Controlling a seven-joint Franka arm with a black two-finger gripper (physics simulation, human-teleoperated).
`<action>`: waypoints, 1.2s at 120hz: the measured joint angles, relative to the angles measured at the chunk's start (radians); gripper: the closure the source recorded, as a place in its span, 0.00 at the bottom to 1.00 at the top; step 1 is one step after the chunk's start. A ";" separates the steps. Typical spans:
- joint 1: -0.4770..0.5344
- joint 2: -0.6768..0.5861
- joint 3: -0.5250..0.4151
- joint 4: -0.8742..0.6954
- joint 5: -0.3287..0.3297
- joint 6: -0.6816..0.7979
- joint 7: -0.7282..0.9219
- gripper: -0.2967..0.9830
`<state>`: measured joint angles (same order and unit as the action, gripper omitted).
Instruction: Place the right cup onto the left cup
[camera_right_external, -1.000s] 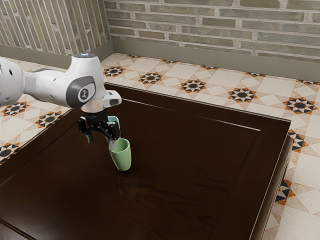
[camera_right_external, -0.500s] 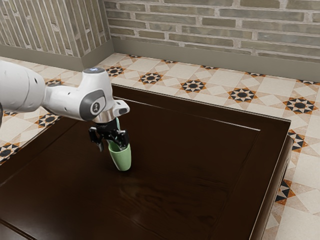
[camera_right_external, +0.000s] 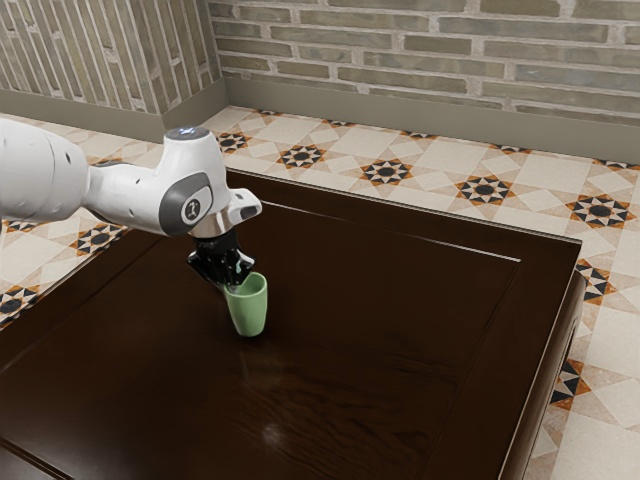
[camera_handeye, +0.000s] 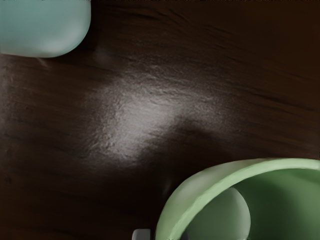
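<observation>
Looks like the grasp step: tool (camera_right_external: 237, 283) nearly closed, pinching the green cup (camera_right_external: 250, 309) by its wall — next, lift straight up, then over the teal cup (camera_handeye: 44, 27) near the tool.

The gripper (camera_right_external: 235, 285) holds the green cup (camera_right_external: 250, 310) by its rim.

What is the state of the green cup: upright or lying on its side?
Upright: in the exterior view, the green cup has its open rim uppermost and its narrower base below.
</observation>
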<state>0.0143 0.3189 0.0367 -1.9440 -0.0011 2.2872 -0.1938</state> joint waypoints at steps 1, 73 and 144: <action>0.000 -0.002 0.000 0.000 0.000 0.000 0.000 0.82; 0.134 -0.077 0.017 0.311 0.052 -0.366 0.008 0.84; 0.183 0.219 0.003 0.628 0.003 -0.410 0.119 0.85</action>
<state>0.1978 0.5379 0.0402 -1.3157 0.0014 1.8768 -0.0743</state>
